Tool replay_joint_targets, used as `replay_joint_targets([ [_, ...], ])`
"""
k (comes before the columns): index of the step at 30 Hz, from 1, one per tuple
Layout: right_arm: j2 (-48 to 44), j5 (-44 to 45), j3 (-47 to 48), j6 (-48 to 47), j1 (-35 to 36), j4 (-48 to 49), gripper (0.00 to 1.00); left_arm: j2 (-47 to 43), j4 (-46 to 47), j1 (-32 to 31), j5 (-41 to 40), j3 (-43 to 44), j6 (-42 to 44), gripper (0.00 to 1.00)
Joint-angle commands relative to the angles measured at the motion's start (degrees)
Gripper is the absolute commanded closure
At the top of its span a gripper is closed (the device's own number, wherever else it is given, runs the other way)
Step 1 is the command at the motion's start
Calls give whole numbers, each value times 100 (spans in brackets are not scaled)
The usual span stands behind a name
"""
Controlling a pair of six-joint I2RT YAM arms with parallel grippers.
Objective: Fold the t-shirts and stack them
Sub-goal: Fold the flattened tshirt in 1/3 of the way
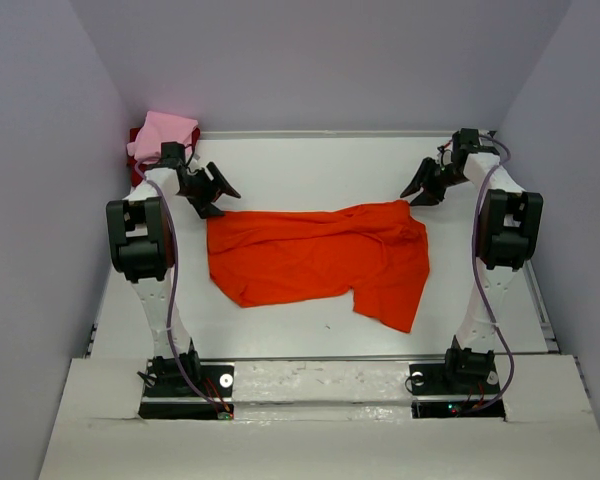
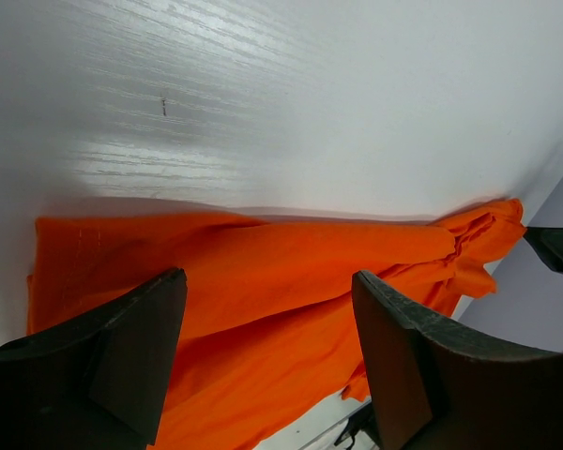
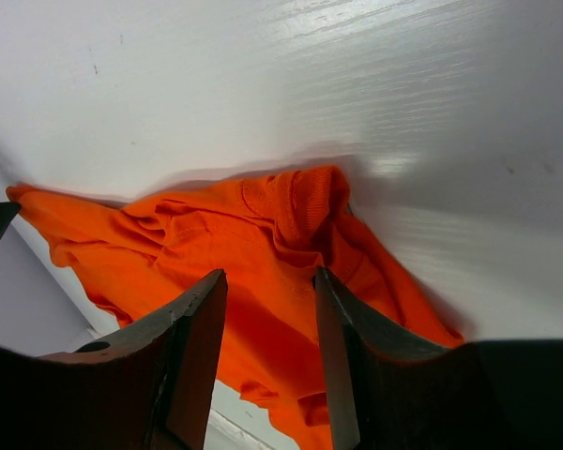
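A bright orange-red t-shirt [image 1: 315, 260] lies spread and wrinkled across the middle of the white table [image 1: 320, 165]. My left gripper [image 1: 212, 195] hovers over the shirt's far left corner, jaws wide open and empty. The left wrist view shows the cloth [image 2: 263, 253] beneath the left gripper [image 2: 267, 281]. My right gripper [image 1: 420, 190] hangs just past the far right corner, open about half way, holding nothing. In the right wrist view the bunched corner [image 3: 281, 211] lies below the right gripper [image 3: 268, 277]. A folded light pink t-shirt [image 1: 163, 135] rests on a dark red one [image 1: 136, 135] at the far left corner.
Lilac walls close in the table on the left, the back and the right. The arm bases [image 1: 185, 380] [image 1: 458, 378] sit at the near edge. The shirt's near right part hangs toward the front of the table [image 1: 395, 305].
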Motion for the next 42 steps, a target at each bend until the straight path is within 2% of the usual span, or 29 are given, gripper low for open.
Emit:
replay_joint_targets([
  [1, -154, -12, -14, -78, -27, 68, 52, -50, -105, -20, 180, 228, 67, 20],
  [4, -128, -38, -32, -52, -27, 69, 56, -50, -114, -21, 171, 237, 67, 21],
  [8, -57, -56, -49, -52, -27, 51, 56, -59, -123, -21, 171, 246, 58, 21],
  [13, -154, 313, -23, -122, -27, 7, 53, -67, -166, -20, 145, 263, 102, 21],
  [21, -154, 314, -5, -157, -27, -55, 51, -67, -175, -20, 136, 290, 93, 21],
  [24, -66, 156, -5, -122, -27, -46, 58, -50, -184, -29, 136, 316, 93, 21],
  [25, -23, 42, 3, -96, -27, -37, 64, -41, -193, -21, 145, 325, 84, 21],
  [28, 127, -170, 12, -52, -27, -37, 76, -32, -202, -20, 145, 334, 93, 21],
  [34, 399, -258, 416, -26, 254, -230, 75, -32, -237, -20, 145, 334, 102, 21],
  [38, 461, -319, 609, 27, 255, -274, 90, -24, -228, -20, 197, 360, 93, 22],
  [39, 470, -319, 645, 27, 255, -283, 95, -15, -228, -20, 250, 360, 102, 27],
  [40, 479, -276, 662, 10, 255, -327, 100, 3, -245, -20, 259, 369, 111, 38],
  [41, 479, -275, 689, 1, 255, -336, 100, 12, -280, -20, 250, 360, 102, 54],
  [42, 479, -258, 715, -8, 255, -362, 100, 12, -333, -20, 172, 378, 111, 57],
])
